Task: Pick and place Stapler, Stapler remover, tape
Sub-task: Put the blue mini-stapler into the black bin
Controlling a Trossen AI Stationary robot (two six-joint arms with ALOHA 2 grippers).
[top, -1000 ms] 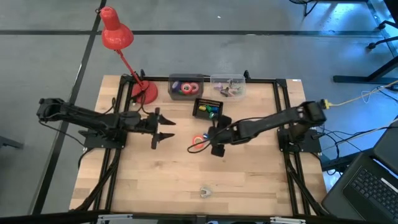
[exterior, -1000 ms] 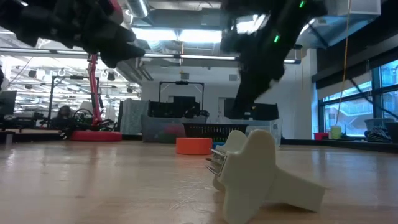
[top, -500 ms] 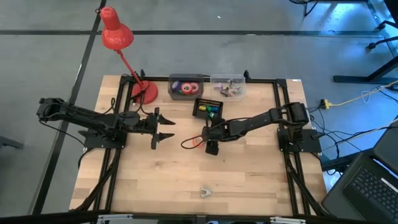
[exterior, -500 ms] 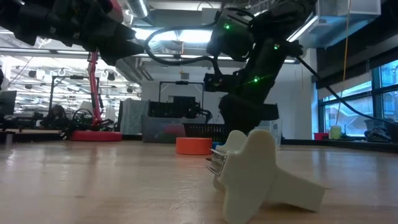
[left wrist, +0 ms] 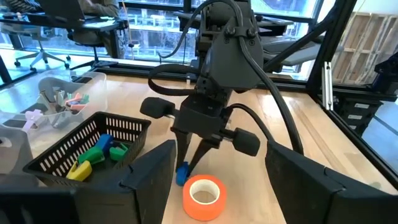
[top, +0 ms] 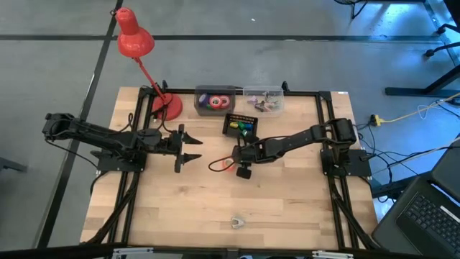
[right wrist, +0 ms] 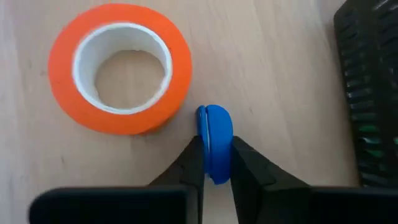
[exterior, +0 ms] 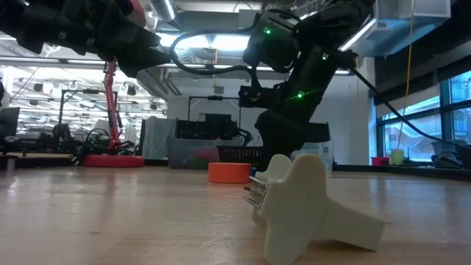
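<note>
One orange tape roll (right wrist: 118,76), two bins (top: 215,100)

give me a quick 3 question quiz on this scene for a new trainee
1. True or false: the right gripper is shut on the orange tape roll.
2. Multiple choice: the white staple remover lies
A. in the black basket
B. alone near the table's front edge
C. under the left gripper
3. Fill in: the red lamp has its base at the table's back ____ corner, as seen in the high view.

Key
1. False: it is shut on a small blue object beside the roll.
2. B
3. left, near the left gripper, which hangs open with nothing in it.
</note>
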